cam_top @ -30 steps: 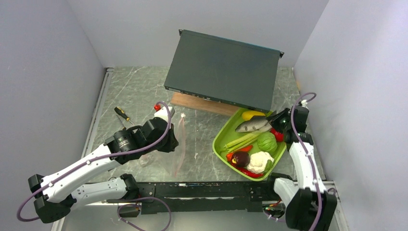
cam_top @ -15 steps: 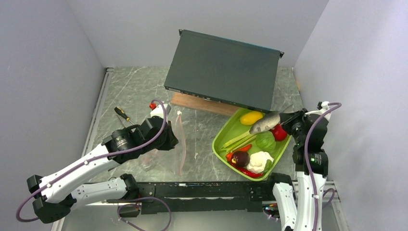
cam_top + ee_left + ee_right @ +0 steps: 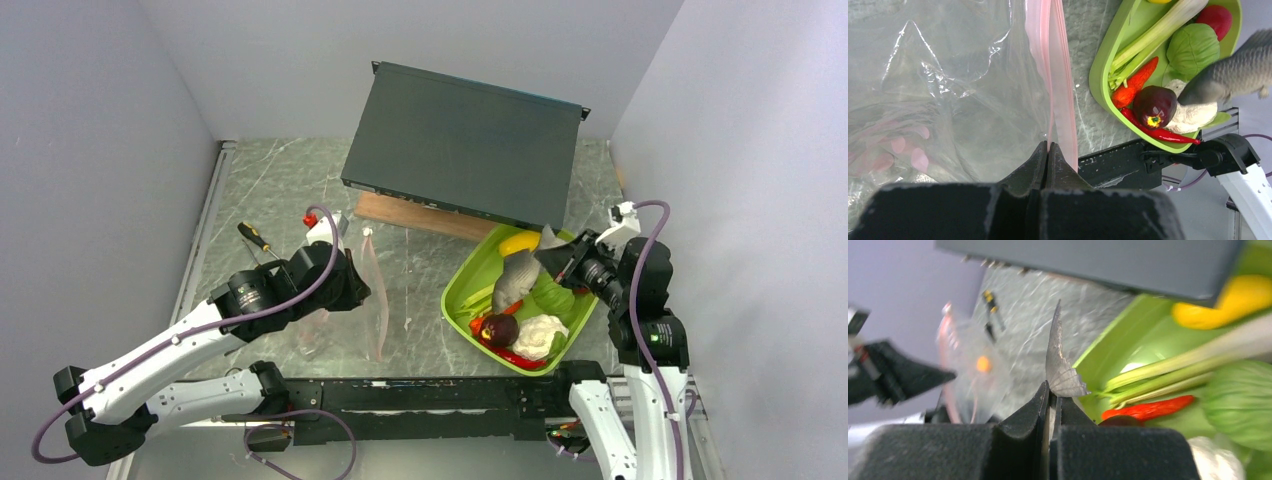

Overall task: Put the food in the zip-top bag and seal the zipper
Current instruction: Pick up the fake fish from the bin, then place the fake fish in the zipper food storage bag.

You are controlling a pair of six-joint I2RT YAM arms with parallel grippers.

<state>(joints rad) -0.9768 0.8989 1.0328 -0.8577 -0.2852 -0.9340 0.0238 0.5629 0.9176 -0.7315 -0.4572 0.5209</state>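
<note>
From above, the grey fish [image 3: 513,283] lay in the lime-green tray [image 3: 470,270] a second ago. Now it hangs by its tail from the right gripper [image 3: 552,255], over the tray, right of middle. So it can go to the zip-top bag [image 3: 368,320], left of middle.

Left wrist view: the left gripper [image 3: 1048,149] pinches the zipper [image 3: 1060,75] tight, bottom middle.

Right wrist view: the jaws squeeze the tail fin, mid-frame.
</note>
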